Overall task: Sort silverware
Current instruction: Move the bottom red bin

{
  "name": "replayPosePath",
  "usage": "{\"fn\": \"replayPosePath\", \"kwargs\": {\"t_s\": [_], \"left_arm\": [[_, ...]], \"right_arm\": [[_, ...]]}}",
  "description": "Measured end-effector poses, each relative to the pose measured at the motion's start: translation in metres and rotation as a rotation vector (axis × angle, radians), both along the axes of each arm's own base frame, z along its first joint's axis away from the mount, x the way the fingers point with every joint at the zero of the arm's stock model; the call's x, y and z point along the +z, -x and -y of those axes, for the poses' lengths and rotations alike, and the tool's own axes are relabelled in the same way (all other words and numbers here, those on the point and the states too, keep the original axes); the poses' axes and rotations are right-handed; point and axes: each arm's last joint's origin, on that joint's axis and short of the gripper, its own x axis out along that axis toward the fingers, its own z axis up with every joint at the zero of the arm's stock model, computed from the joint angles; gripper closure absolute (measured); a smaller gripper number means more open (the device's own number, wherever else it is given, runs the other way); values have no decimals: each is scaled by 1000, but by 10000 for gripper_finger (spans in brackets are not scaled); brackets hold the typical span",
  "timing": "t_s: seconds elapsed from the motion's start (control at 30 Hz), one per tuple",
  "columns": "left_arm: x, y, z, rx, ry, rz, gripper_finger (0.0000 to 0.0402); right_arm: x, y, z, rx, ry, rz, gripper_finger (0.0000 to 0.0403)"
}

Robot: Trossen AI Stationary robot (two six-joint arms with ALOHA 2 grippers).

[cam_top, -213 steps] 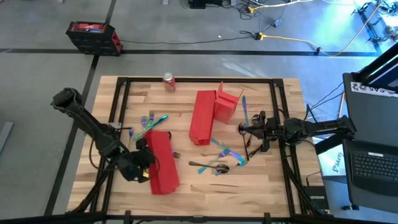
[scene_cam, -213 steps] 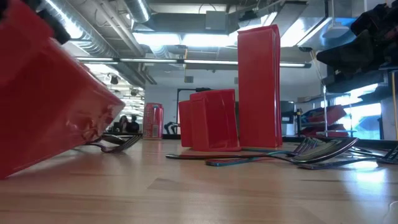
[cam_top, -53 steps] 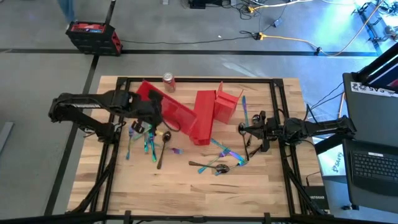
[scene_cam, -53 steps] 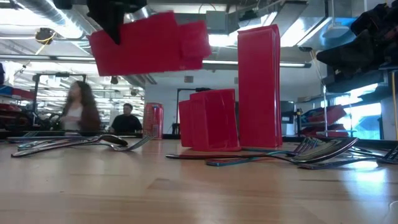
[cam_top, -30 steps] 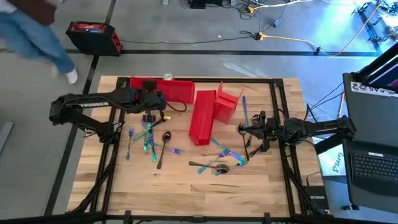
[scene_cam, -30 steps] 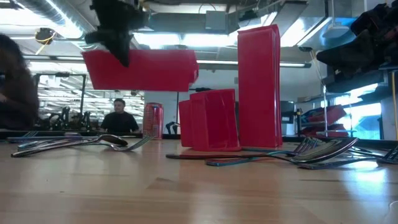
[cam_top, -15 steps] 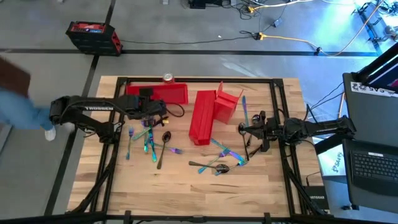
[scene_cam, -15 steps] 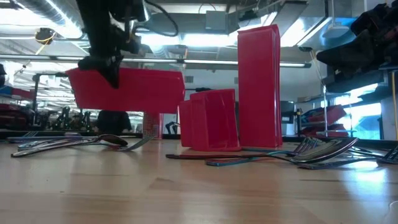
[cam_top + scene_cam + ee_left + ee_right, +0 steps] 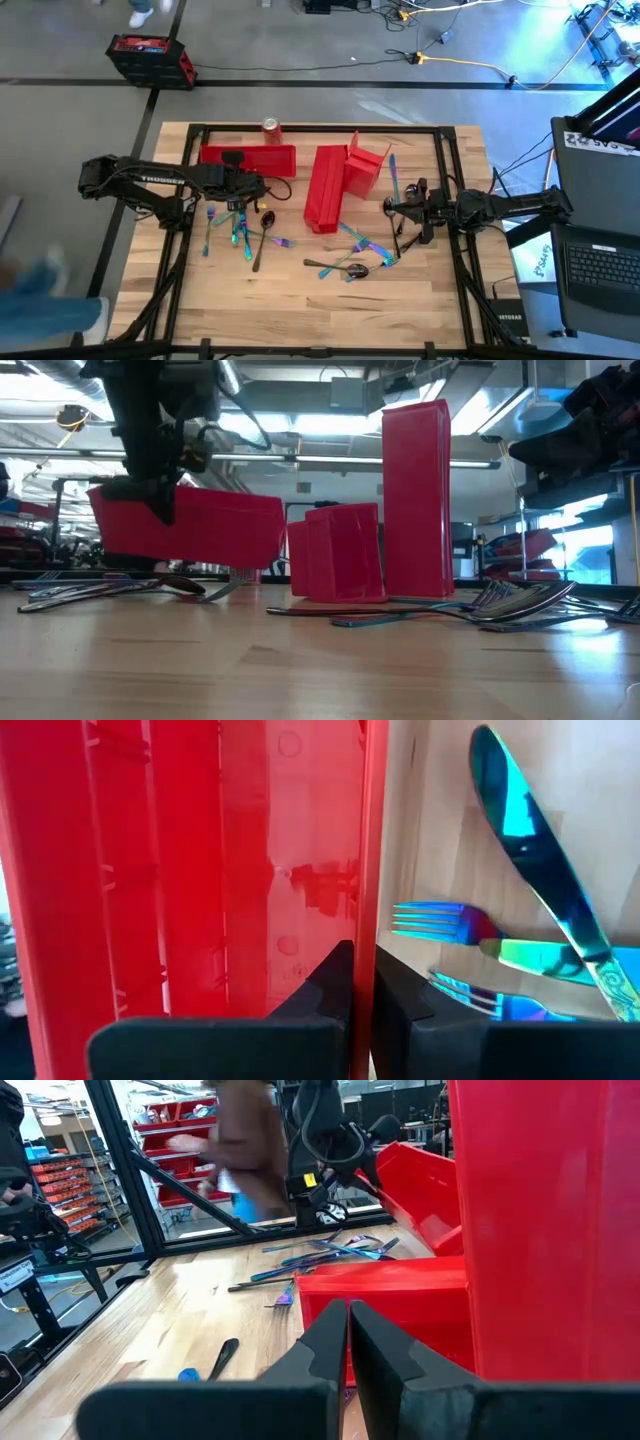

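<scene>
Left gripper (image 9: 243,183) clamped closed; right gripper (image 9: 392,207) closed, idle.

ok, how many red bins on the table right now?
3. One bin sits at the far left, gripped at its wall by the left gripper; a long bin lies mid-table; an upright bin stands beside it. None looks hidden.

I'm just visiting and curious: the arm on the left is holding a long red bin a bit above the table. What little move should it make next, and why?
Probably lower it a little more. The left gripper is clamped on the wall of the red bin, which hangs just off the table beside the scattered forks and spoons.
</scene>
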Motion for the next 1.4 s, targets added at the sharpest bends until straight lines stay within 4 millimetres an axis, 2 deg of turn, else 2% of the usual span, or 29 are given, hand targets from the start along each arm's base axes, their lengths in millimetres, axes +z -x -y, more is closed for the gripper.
{"fn": "replayPosePath", "kwargs": {"t_s": [0.23,0.63,0.8,0.93,1.07,1.4], "left_arm": [[-15,4,5,-90,-1,-73,401],[-14,-3,4,-25,-17,74,401],[-16,-2,3,-28,-51,60,401],[-25,3,2,-67,-76,43,401],[-30,10,0,-61,-67,104,401],[-28,25,-13,-55,-40,124,401]], "right_arm": [[0,0,0,0,0,0,403],[0,0,0,0,0,0,403],[0,0,0,1,0,0,403],[0,0,0,1,0,0,403],[0,0,0,1,0,0,403],[0,0,0,0,0,0,403]]}}
